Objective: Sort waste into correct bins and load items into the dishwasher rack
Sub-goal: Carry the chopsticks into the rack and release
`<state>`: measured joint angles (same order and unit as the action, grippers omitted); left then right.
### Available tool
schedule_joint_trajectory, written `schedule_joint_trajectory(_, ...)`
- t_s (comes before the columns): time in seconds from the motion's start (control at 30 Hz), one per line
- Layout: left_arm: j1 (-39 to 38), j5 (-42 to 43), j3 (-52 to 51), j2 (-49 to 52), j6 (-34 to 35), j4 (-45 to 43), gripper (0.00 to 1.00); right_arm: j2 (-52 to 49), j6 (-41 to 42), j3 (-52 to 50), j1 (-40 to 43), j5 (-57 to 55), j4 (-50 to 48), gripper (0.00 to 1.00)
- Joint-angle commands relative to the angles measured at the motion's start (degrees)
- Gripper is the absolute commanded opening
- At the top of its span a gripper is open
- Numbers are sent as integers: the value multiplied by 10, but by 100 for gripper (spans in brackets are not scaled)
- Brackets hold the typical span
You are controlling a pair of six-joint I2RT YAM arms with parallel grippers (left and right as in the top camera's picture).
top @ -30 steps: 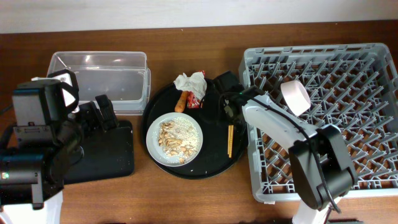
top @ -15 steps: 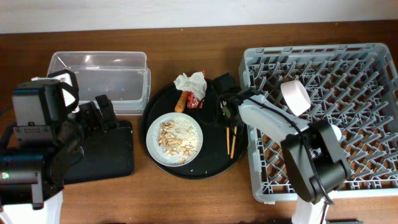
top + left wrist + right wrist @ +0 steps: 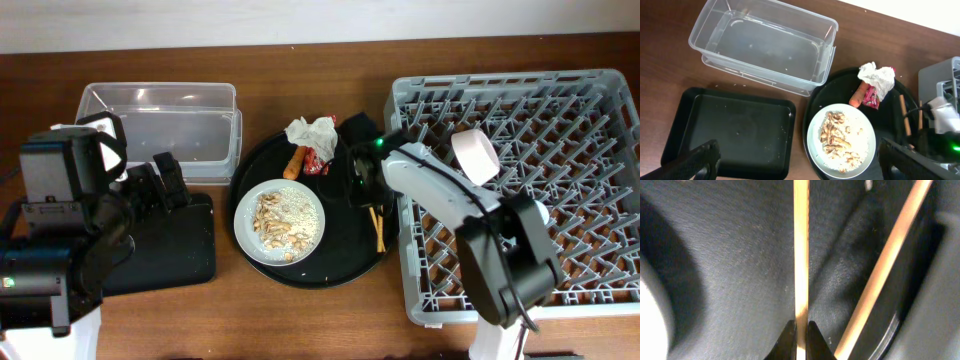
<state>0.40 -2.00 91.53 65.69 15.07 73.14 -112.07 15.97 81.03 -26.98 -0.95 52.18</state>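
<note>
1. Brown wooden table (image 3: 300,62), smooth with a faint grain; pale wall (image 3: 300,20) along the far edge.
2. At far left, a clear tub (image 3: 160,92): rectangular, glossy thin plastic.
3. Just in front of it, a flat black tray (image 3: 190,262), matte, with rounded corners. Above its near edge, the left gripper (image 3: 158,182), fingers (image 3: 695,160) spread wide apart.
4. In the middle, a large round black tray (image 3: 255,160) with a fine pebbled skin.
5. On it, a round whitish plate (image 3: 240,225) of beige rice and peanut scraps (image 3: 280,220).
6. Behind the plate, an orange carrot piece (image 3: 292,162), a red wrapper (image 3: 320,160) and a crumpled white tissue (image 3: 308,132).
7. At the round tray's right edge, the right gripper (image 3: 800,340), pinched on one thin wooden chopstick (image 3: 801,255); the second chopstick (image 3: 885,265) slanting free beside it.
8. At right, a square grey plastic rack (image 3: 560,250) with a grid of pegs, and a white-pinkish bowl (image 3: 475,155) tilted inside near its left side.
</note>
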Motion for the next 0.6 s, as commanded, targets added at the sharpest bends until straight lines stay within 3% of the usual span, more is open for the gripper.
schedule_joint_trajectory(0.0, 2, -8, 6, 0, 7, 1, 99, 80, -8, 70, -3, 3, 26, 4)
schedule_joint_trajectory(0.2, 2, -8, 6, 0, 7, 1, 99, 151, -10, 101, 26, -3, 37, 4)
schedule_joint_trajectory(0.37, 2, -8, 6, 0, 7, 1, 99, 138, 2, 99, 79, -124, 75, 4)
schedule_joint_trajectory(0.57, 2, -8, 6, 0, 7, 1, 99, 83, -49, 79, 137, -50, 76, 4)
